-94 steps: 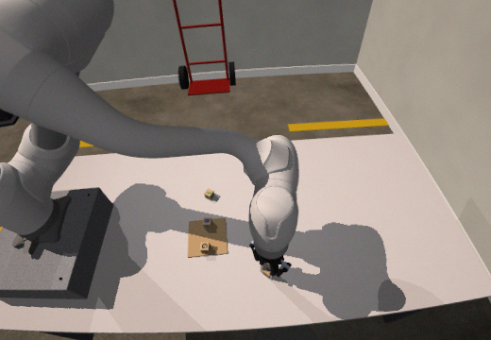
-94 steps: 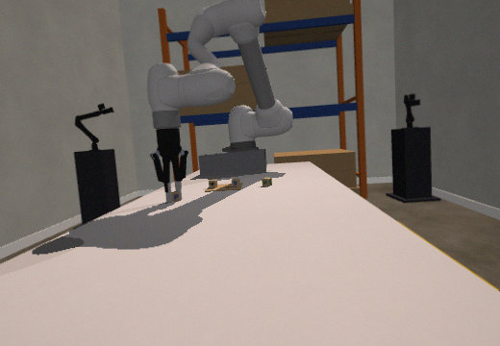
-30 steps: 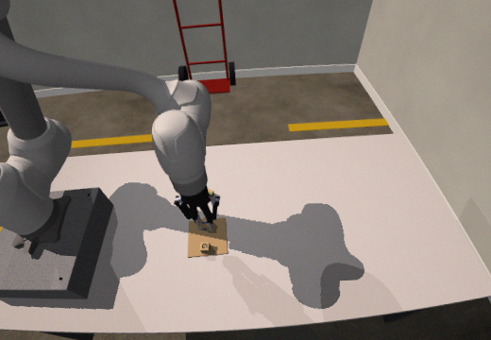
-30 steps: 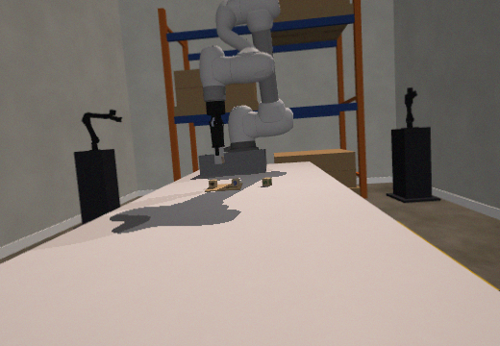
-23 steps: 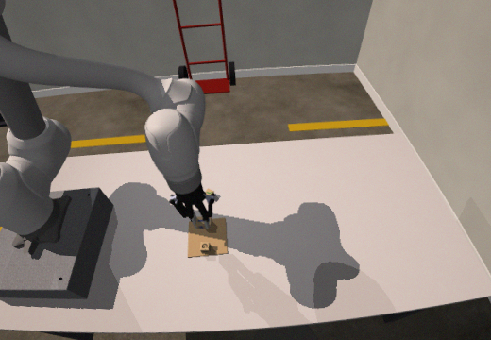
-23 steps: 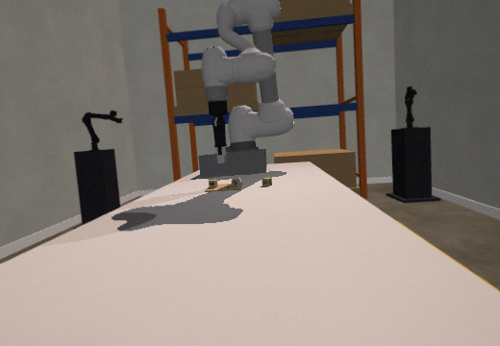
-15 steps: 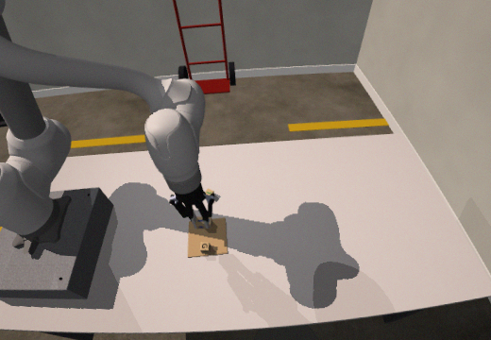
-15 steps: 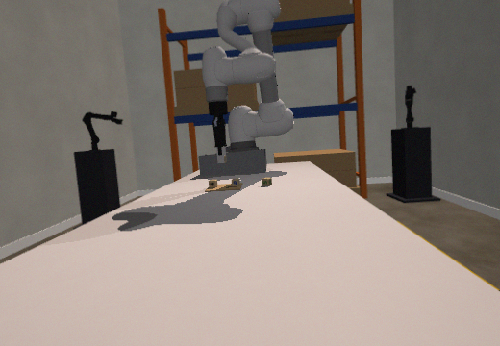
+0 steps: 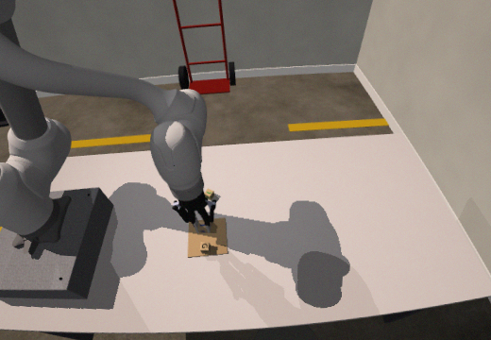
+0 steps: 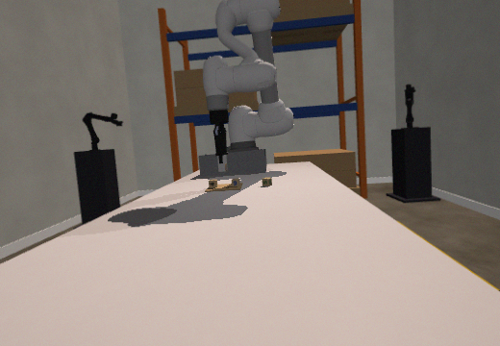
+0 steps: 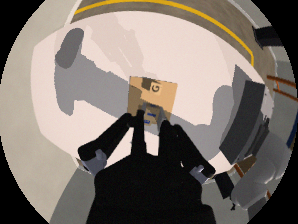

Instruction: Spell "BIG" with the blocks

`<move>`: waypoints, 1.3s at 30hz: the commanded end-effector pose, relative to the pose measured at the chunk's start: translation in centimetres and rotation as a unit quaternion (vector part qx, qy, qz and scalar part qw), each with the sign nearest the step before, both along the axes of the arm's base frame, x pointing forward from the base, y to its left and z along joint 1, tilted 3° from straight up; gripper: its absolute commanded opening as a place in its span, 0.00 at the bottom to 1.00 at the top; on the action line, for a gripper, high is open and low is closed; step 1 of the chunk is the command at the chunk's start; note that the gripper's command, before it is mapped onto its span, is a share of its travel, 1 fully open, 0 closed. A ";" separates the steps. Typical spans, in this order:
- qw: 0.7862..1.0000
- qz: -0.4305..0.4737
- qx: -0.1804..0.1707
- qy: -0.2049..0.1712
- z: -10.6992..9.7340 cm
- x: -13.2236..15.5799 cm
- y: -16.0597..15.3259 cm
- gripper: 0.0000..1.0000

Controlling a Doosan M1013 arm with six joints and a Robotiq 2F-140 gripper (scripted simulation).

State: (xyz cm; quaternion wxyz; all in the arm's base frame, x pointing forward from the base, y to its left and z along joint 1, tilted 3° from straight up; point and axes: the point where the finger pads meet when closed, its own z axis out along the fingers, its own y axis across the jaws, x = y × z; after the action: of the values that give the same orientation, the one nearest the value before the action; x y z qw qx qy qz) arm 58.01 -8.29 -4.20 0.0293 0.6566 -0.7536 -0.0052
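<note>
White table (image 9: pixel 359 198), 1 mat (image 9: pixel 218 246), 3 blocks visible

A letter "G" is showing on the top face of the block (image 9: pixel 205 246) lying on the tan mat (image 9: pixel 221 246), seen from the top view. The other blocks are carrying dark marks too small to be making out. No other text, label, brand or number is reading anywhere.

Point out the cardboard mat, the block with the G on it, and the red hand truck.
cardboard mat (image 9: pixel 218 249): top view, bare near right corner.
G block (image 9: pixel 204 246): top view, lettered top face.
red hand truck (image 9: pixel 209 86): top view, its red toe plate.
</note>
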 end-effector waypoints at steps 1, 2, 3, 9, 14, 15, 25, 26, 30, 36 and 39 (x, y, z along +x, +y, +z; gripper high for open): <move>1.000 0.000 0.000 0.000 -1.9 0.0 0.0 0.16; 1.000 0.000 0.000 0.000 -2.4 -0.1 0.0 0.16; 1.000 0.000 0.000 0.000 -2.9 -0.1 0.0 0.16; 1.000 0.000 0.000 0.000 -5.1 -0.2 0.0 0.16; 1.000 0.000 0.000 0.000 -5.7 -0.2 0.0 0.16; 1.000 0.000 0.000 0.000 -5.8 -0.2 0.0 0.16; 1.000 0.000 0.000 0.000 -6.0 -0.2 0.0 0.16; 1.000 0.000 0.000 0.000 -6.0 -0.2 0.0 0.16; 1.000 0.000 0.000 0.000 -6.0 -0.2 0.0 0.16; 1.000 0.000 0.000 0.000 -6.0 -0.2 0.0 0.16; 1.000 0.000 0.000 0.000 -6.0 -0.2 0.0 0.16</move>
State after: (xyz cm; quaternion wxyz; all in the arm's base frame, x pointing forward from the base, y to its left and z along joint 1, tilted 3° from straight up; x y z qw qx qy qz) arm 57.82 -8.33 -10.20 0.0292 0.6566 -0.7537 -0.0051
